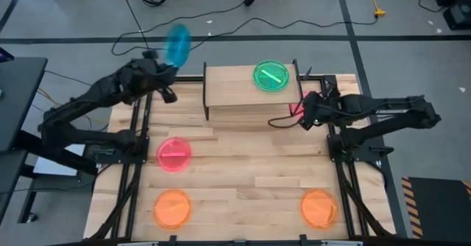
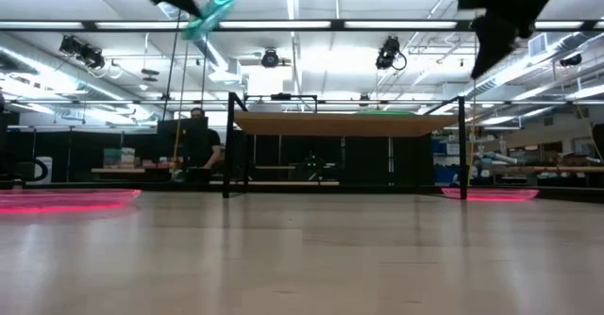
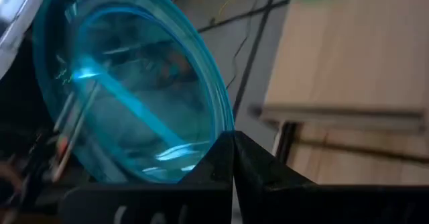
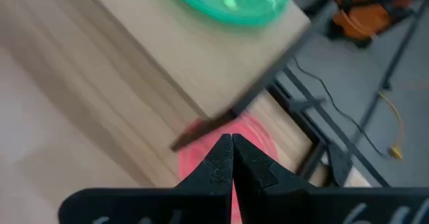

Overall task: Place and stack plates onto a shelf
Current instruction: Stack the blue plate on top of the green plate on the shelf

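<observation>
one plate [image 1: 271,76] on shelf [image 1: 228,88], four plates [image 1: 174,155] on table [image 1: 243,172]

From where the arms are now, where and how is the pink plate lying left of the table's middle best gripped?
Probably at its raised rim, coming from above. The pink plate lies flat on the table, apart from the orange plate, so only the rim gives the jaws an edge. The right gripper is free; the left gripper holds the teal plate.

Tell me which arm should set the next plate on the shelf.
Left. Its end effector is shut on the teal plate, raised beside the shelf, whose left half is bare next to the green plate. The right end effector is shut and holds nothing.
</observation>
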### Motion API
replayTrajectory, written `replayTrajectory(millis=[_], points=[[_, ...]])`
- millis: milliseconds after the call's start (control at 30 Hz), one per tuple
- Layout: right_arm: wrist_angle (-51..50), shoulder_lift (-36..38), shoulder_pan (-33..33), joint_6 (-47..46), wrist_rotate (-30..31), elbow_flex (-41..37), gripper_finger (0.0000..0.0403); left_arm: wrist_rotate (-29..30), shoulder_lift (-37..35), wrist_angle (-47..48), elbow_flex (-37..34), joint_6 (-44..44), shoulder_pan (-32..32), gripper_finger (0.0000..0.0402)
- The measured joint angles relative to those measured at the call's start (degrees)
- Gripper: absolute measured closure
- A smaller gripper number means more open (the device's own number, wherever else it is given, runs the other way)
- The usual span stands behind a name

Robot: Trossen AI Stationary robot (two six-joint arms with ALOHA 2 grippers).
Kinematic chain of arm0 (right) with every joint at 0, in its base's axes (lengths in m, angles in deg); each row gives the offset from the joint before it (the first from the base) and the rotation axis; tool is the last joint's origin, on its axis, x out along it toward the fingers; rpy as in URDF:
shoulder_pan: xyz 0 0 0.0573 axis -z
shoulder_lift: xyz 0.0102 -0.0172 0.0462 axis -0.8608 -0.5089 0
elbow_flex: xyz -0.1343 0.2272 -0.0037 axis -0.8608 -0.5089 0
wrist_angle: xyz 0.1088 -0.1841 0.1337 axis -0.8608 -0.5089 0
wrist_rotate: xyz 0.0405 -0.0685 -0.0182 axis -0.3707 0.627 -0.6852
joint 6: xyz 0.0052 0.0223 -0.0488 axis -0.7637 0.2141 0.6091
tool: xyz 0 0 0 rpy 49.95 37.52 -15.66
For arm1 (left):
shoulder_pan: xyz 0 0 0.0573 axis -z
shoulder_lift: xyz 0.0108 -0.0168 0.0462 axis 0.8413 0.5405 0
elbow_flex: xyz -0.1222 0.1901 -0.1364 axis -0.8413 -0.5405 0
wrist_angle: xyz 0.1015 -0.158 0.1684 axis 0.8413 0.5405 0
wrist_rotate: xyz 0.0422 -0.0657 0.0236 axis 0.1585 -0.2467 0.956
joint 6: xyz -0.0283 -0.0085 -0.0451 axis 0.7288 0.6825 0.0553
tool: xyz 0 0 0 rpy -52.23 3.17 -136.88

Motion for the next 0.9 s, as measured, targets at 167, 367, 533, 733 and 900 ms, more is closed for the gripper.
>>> replayTrajectory(millis=[167, 367, 533, 733, 900], points=[[4.5, 0.3, 6.7, 0.9, -1.2, -4.2, 0.0394, -3.7, 9.5, -1.8, 5.9, -1.4, 3.2, 0.0397], [17.3, 0.4, 12.6, 10.4, -8.5, -8.7, 0.0394, -8.3, 19.0, -7.3, 10.1, -4.6, 4.2, 0.0397], [24.3, 0.3, 14.6, 14.3, -11.6, -10.5, 0.0394, -11.3, 25.8, -9.9, 13.5, -5.4, 3.8, 0.0397], [23.7, 0.5, 14.2, 15.1, -11.6, -9.6, 0.0393, -11.8, 34.8, -10.0, 19.8, -7.5, 4.3, 0.0397], [21.4, 2.3, 11.4, 15.0, -11.6, -7.6, 0.0392, -15.1, 43.4, -8.0, 26.8, -9.4, 5.1, 0.0397]])
